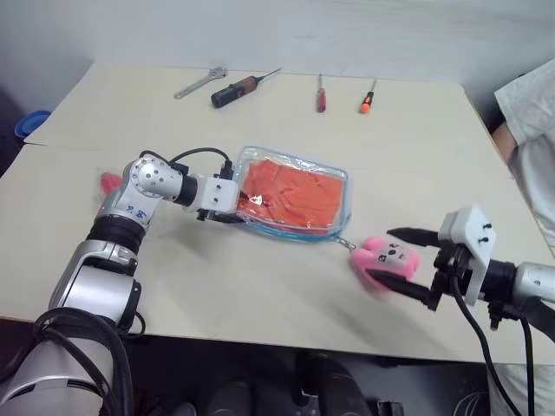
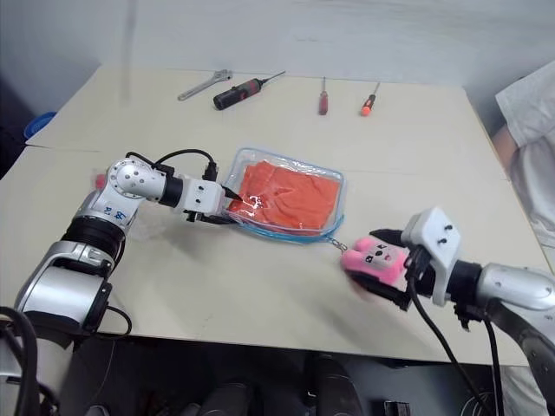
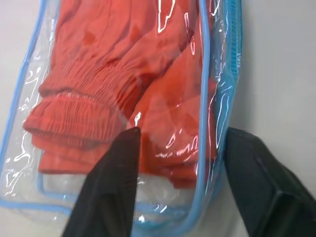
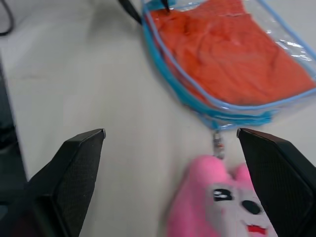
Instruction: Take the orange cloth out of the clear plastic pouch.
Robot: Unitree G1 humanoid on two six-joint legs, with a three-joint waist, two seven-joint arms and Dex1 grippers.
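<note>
The pouch [image 1: 295,195] lies flat near the middle of the counter [image 1: 260,286], with the orange cloth [image 1: 290,192] folded inside it and filling most of its clear body; light-blue trim runs round its edge. The left gripper [image 1: 232,208] is at the pouch's left end, and in the left wrist view its fingers [image 3: 111,182] stand apart astride that corner, one lying over the clear face above the cloth's gathered cuff, the other outside the blue zipper edge; whether they press the plastic cannot be told. A short chain leads from the pouch's near right corner to a pink bunny [image 1: 386,260] lying on the counter just beside it. The right gripper [image 1: 408,264] is at the bunny, its fingers [image 4: 79,168] spread wide to either side of the plush, not closed on it. Beyond the pouch, along the counter's far side, lie a wrench [image 1: 199,82], a black-handled screwdriver [image 1: 243,89], a red screwdriver [image 1: 321,94] and an orange-handled one [image 1: 368,97]. A person's sleeve [image 1: 529,121] shows past the pouch on the right edge.
</note>
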